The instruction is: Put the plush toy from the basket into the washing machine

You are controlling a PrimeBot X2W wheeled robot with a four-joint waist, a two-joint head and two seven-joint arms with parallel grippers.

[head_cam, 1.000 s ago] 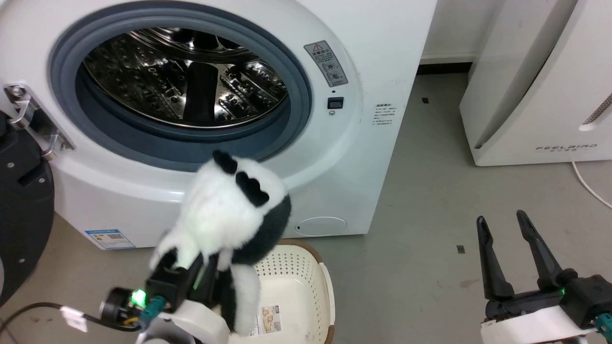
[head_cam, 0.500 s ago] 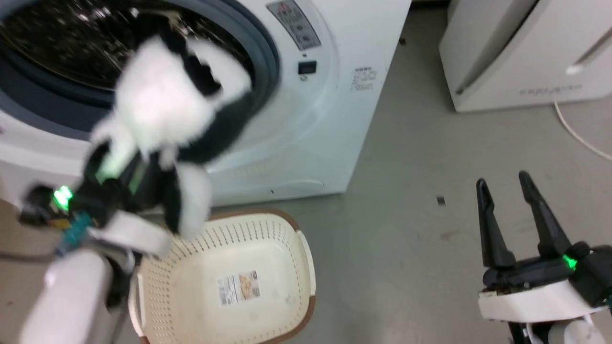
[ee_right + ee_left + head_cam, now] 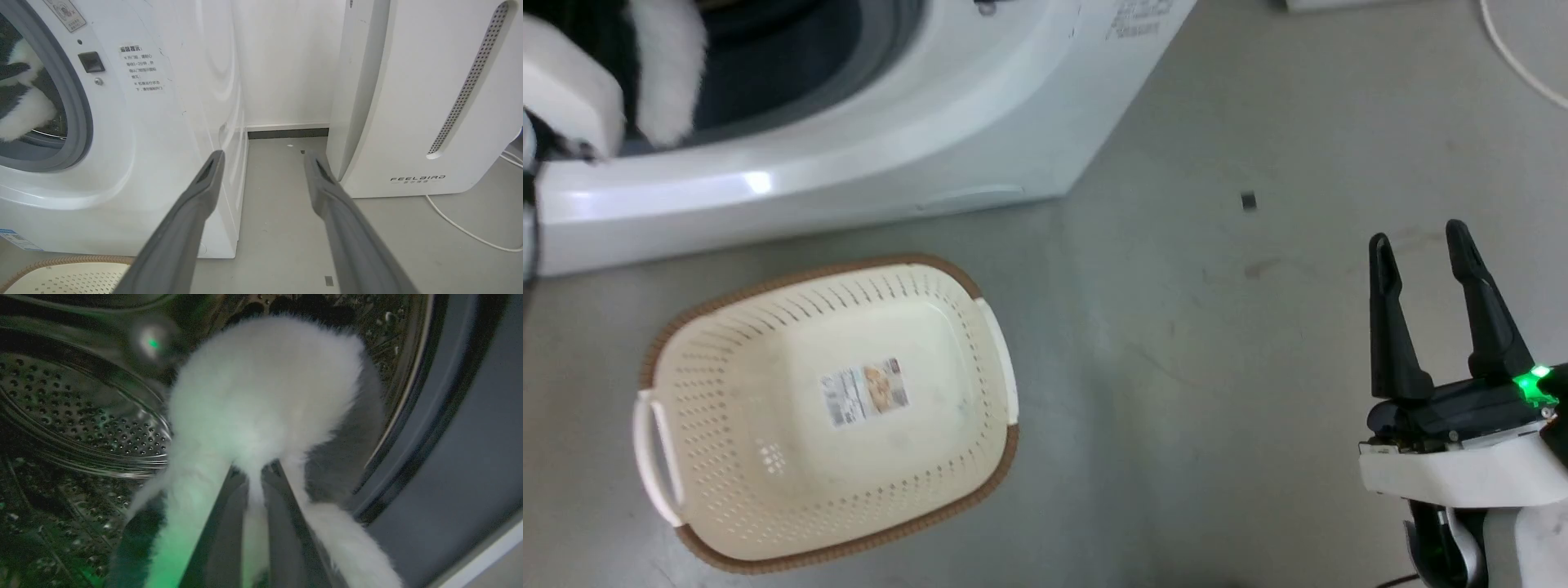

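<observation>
1. Clamped between the close-set fingers of the left gripper (image 3: 255, 470), centre of the left wrist view: a strip of white fur of the plush toy (image 3: 261, 392).
2. Hanging inside the steel drum (image 3: 81, 416) of the washing machine (image 3: 866, 155), past the grey gasket (image 3: 79, 122); white bulk at upper centre, limbs trailing to the bottom edge.
3. Upper left corner of the head view: a white furry limb in the porthole, beside a pale forearm (image 3: 568, 98).
4. Lower left of the head view, on the grey floor (image 3: 1217, 343): the basket (image 3: 915, 457), only a label on its bottom, just in front of the washer.
5. Lower right: the right gripper (image 3: 1418, 233), fingers well apart, gripping nothing.
6. Right half of the right wrist view: a white FEELBIRD appliance (image 3: 408, 102).
</observation>
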